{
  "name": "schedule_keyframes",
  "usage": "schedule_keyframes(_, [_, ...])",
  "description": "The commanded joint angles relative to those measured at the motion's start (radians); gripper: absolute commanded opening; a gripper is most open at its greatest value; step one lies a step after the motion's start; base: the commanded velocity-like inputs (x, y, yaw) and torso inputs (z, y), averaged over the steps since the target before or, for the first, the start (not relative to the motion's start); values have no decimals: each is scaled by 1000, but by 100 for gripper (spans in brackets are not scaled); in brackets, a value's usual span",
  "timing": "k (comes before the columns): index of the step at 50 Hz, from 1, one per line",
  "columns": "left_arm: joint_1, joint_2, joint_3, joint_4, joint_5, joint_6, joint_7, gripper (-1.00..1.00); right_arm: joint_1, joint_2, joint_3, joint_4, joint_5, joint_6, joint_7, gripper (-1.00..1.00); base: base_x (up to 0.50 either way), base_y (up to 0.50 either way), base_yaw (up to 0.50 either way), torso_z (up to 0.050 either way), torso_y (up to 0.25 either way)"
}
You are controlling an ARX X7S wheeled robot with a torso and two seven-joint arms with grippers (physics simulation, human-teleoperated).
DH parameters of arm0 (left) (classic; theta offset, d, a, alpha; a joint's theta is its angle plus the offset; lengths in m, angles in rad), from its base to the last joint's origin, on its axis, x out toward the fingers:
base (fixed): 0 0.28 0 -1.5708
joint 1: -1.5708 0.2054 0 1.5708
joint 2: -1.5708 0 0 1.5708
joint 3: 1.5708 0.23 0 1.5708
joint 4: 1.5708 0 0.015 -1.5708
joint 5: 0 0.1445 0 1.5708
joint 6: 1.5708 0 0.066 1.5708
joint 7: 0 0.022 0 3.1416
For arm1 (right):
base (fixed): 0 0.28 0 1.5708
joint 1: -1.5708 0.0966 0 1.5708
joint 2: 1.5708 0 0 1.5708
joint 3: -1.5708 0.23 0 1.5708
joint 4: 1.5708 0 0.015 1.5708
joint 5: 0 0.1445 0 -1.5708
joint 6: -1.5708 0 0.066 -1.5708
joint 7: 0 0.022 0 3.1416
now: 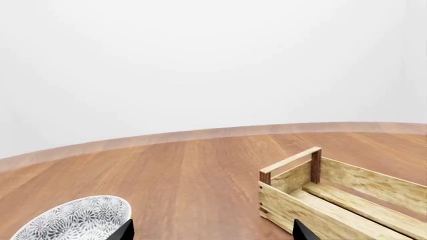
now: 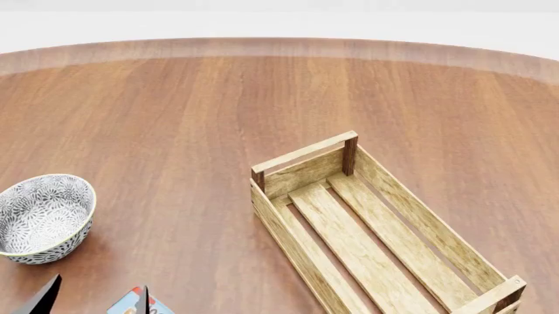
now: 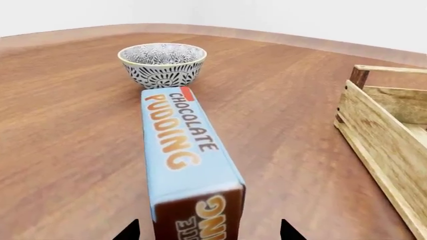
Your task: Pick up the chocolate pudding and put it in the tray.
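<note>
While the right gripper (image 3: 208, 231) straddles the chocolate pudding (image 3: 180, 150), jaws spread

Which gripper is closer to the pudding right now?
Right, likely. The right gripper is open with the near end of the pudding between its fingertips. The left gripper is open beside the pudding in the head view, but its own camera doesn't show it.

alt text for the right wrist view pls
A chocolate pudding carton lies on a wooden table, just ahead of the right end effector, whose dark tips flank its near end. A patterned bowl sits beyond it; the slatted tray stands apart.
</note>
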Motion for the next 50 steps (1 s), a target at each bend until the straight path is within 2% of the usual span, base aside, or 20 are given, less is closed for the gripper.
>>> schedule_keyframes(1, [1,-4,7,-1,-1,3,-4,100,16,-7,-9,35,5,-14,1,100,0,0,0,0,0])
schedule_keyframes(50, [-7,-18,27,0,-9,6,-24,100,62,-34,-52,139,24,-50,17,100,0,0,0,0,0])
